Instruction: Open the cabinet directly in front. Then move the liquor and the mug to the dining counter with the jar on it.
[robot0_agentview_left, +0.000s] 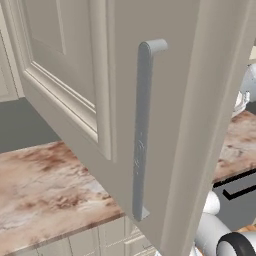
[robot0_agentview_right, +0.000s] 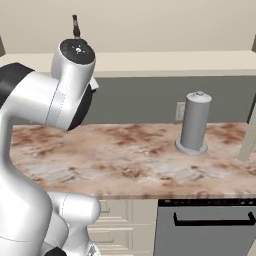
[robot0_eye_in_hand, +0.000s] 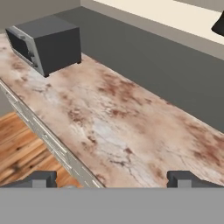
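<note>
The cabinet door (robot0_agentview_left: 65, 90) stands swung open toward me, its long grey bar handle (robot0_agentview_left: 142, 130) close in the left base view. The cream cabinet floor (robot0_agentview_right: 165, 62) runs above the grey wall. A narrow dark neck with a brownish cap (robot0_agentview_right: 75, 25), seemingly the liquor, rises behind my arm's top joint. A dark shape (robot0_eye_in_hand: 218, 24) sits on the cream cabinet floor at the hand view's top right edge, cut off. My gripper (robot0_eye_in_hand: 113, 179) is open, its fingertips (robot0_eye_in_hand: 43, 178) wide apart above the marble counter with nothing between them. Mug, jar and dining counter are out of view.
A tall grey domed canister (robot0_agentview_right: 195, 122) stands on the narrow marble counter (robot0_agentview_right: 125, 160). A dark boxy oven (robot0_eye_in_hand: 48, 41) sits at the counter's far end. Cream drawer fronts (robot0_agentview_right: 115, 215) and a dark appliance front with a bar handle (robot0_agentview_right: 210, 225) lie below. Wood floor (robot0_eye_in_hand: 22, 144) borders the counter.
</note>
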